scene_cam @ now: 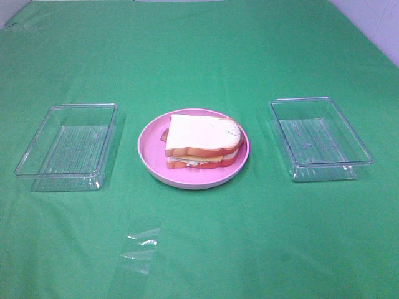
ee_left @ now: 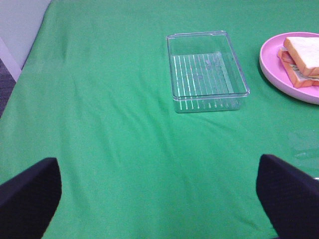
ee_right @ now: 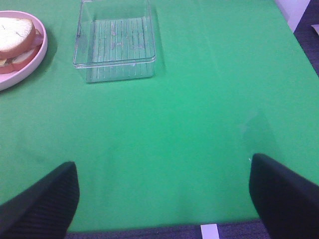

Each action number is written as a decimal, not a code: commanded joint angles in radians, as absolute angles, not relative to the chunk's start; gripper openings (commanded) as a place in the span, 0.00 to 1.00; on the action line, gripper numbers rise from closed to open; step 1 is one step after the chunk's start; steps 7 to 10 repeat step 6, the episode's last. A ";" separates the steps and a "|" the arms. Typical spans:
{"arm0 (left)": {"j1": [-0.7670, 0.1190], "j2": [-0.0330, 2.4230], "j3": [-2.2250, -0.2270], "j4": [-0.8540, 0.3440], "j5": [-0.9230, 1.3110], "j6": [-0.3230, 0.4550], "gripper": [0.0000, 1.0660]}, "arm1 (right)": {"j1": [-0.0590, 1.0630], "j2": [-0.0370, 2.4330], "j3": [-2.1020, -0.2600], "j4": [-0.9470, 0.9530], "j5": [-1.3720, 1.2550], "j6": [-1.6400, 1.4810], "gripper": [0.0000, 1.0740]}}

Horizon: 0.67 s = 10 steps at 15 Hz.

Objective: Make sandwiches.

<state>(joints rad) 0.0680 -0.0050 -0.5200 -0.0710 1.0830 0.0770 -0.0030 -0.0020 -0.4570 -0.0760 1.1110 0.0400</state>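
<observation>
**Sandwich on the plate, both my grippers wide apart**

The sandwich [scene_cam: 202,142] is a soft-looking toy stack: white bread with orange-brown crust on top, yellow cheese and reddish strips showing at the edge. It sits on a round, smooth pink plate [scene_cam: 153,163] in the middle of a slightly wrinkled green cloth [scene_cam: 199,56].

My left gripper [ee_left: 159,191] hangs high over bare cloth, its dark textured fingers [ee_left: 27,194] spread wide, holding nothing. My right gripper [ee_right: 164,196] is the same.

A clear ribbed plastic tray [scene_cam: 67,146] lies left of the plate, another tray [scene_cam: 319,138] right; both are empty.
</observation>
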 commanded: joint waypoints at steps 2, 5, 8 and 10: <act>0.067 -0.023 -0.517 -0.079 1.073 0.077 0.92 | -0.003 -0.034 -0.453 -0.077 1.107 0.035 0.83; 0.067 -0.023 -0.517 -0.079 1.073 0.077 0.92 | -0.003 -0.034 -0.453 -0.077 1.107 0.035 0.83; 0.067 -0.023 -0.517 -0.079 1.073 0.077 0.92 | -0.003 -0.034 -0.453 -0.077 1.107 0.035 0.83; 0.067 -0.023 -0.517 -0.079 1.073 0.077 0.92 | -0.003 -0.034 -0.453 -0.077 1.107 0.035 0.83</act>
